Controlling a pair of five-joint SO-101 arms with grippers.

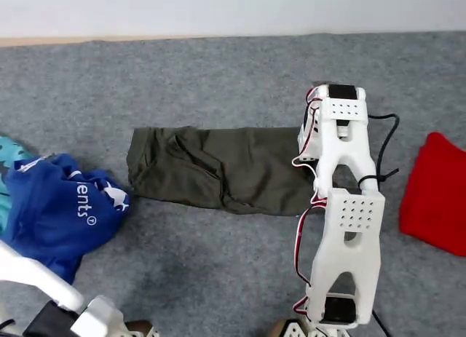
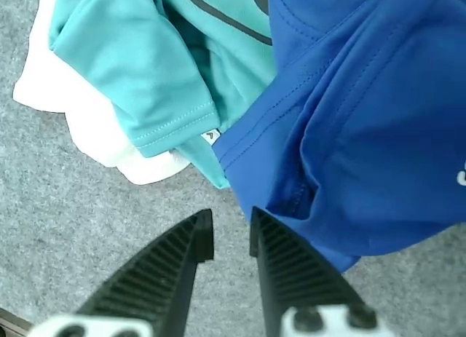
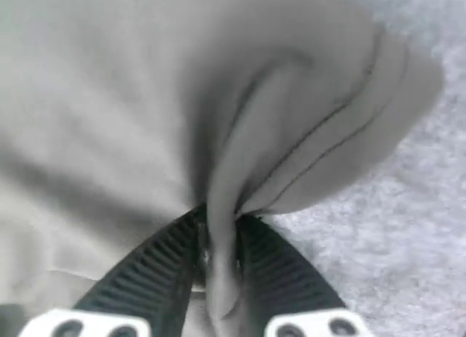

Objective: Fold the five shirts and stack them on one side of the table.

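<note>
At the centre of the grey felt-covered table [image 1: 218, 75] we see a rumpled olive-green fabric shirt [image 1: 218, 169]. Our right claw [image 3: 218, 222] pinches a raised fold at its three o'clock edge. A folded red shirt [image 1: 437, 195] lies at the table's three o'clock. At eight o'clock a crumpled royal-blue shirt [image 1: 62, 206] overlaps a teal shirt [image 2: 145, 60] and a white shirt [image 2: 65, 97]. Our left claw [image 2: 231, 231] hangs slightly parted and empty, just beside the blue hem.
</note>
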